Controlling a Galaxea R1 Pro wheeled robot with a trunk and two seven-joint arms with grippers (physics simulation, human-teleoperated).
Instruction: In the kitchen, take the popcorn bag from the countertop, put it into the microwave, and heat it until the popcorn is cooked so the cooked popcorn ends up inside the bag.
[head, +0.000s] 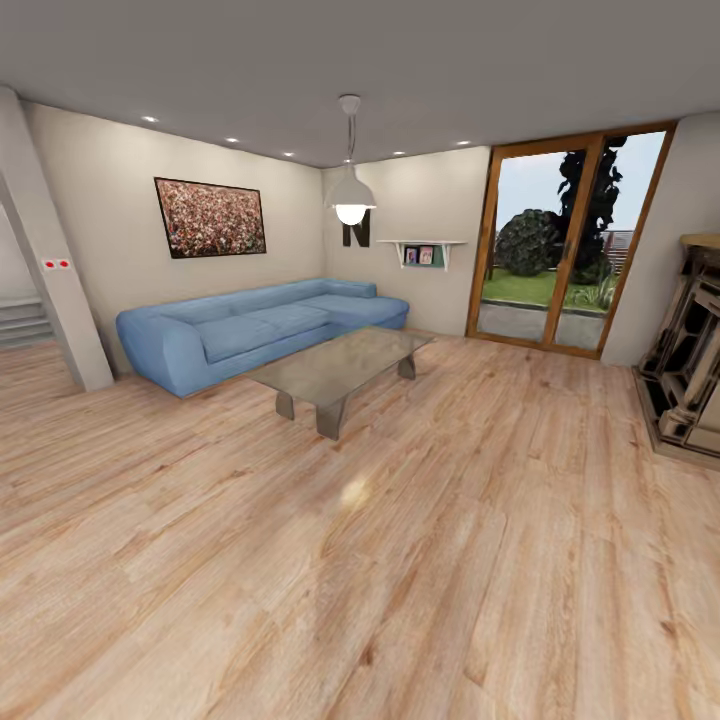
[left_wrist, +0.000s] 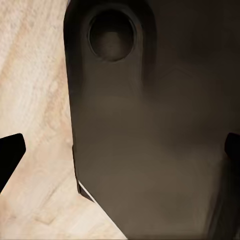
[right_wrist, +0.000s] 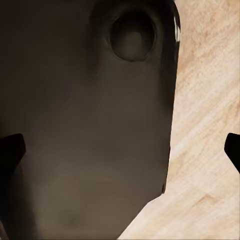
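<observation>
I am in a living room; the popcorn bag, the popcorn, the microwave and the countertop are out of view. In the left wrist view my left gripper (left_wrist: 120, 150) is open, its black fingertips (left_wrist: 10, 156) wide apart at the picture's edges, with a dark part of my own body (left_wrist: 150, 130) and wooden floor behind. In the right wrist view my right gripper (right_wrist: 120, 150) is open the same way, with nothing between its fingertips (right_wrist: 11, 150), over my dark body (right_wrist: 85, 125) and the floor.
A blue corner sofa (head: 260, 335) stands along the far wall with a glass coffee table (head: 340, 365) in front. Glass garden doors (head: 560, 250) are at the back right, a dark wooden structure (head: 690, 360) at the right edge, a pillar (head: 50, 260) and stairs (head: 22, 322) at the left. Wooden floor (head: 400, 560) stretches ahead.
</observation>
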